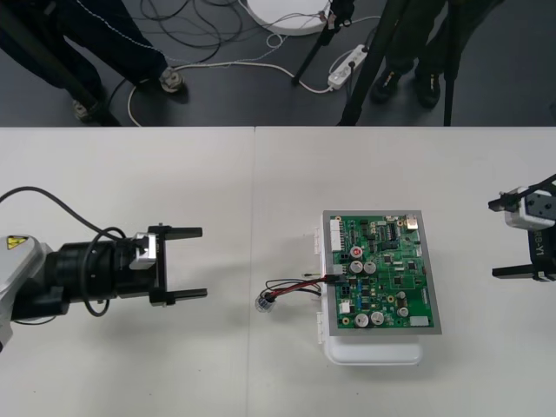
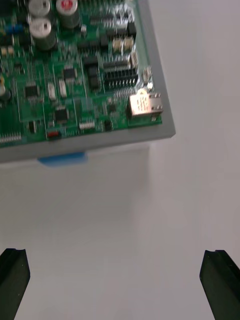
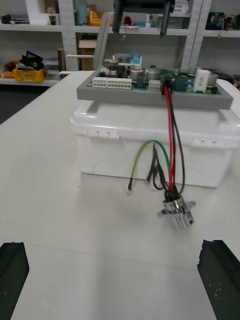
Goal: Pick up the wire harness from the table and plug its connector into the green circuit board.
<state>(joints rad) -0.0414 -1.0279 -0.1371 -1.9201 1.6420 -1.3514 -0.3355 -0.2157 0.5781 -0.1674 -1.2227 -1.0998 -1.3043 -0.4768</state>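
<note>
Left hand (image 1: 195,263) was spread fully wide, nothing between its fingers (image 3: 12,270) — apart from the harness, aimed at it from the robot's left. Right hand (image 1: 502,239) was also wide open and empty, parked off the board's right side, not touching it.

Wire harness (image 1: 300,285) lay between the left hand and the green circuit board (image 1: 382,269). Red and black wires ran to the board's left edge, where the black plug (image 1: 334,278) looked seated in a connector (left wrist view had the wires rising straight into the board top). Round metal socket (image 1: 263,303) rested on the worktop (image 1: 174,365) near the white base (image 1: 373,352), green wire looping loose.

Judgement: plugging looked done — both hands stood clear since nothing needed holding. Slack wires meant no pull on the plug.
</note>
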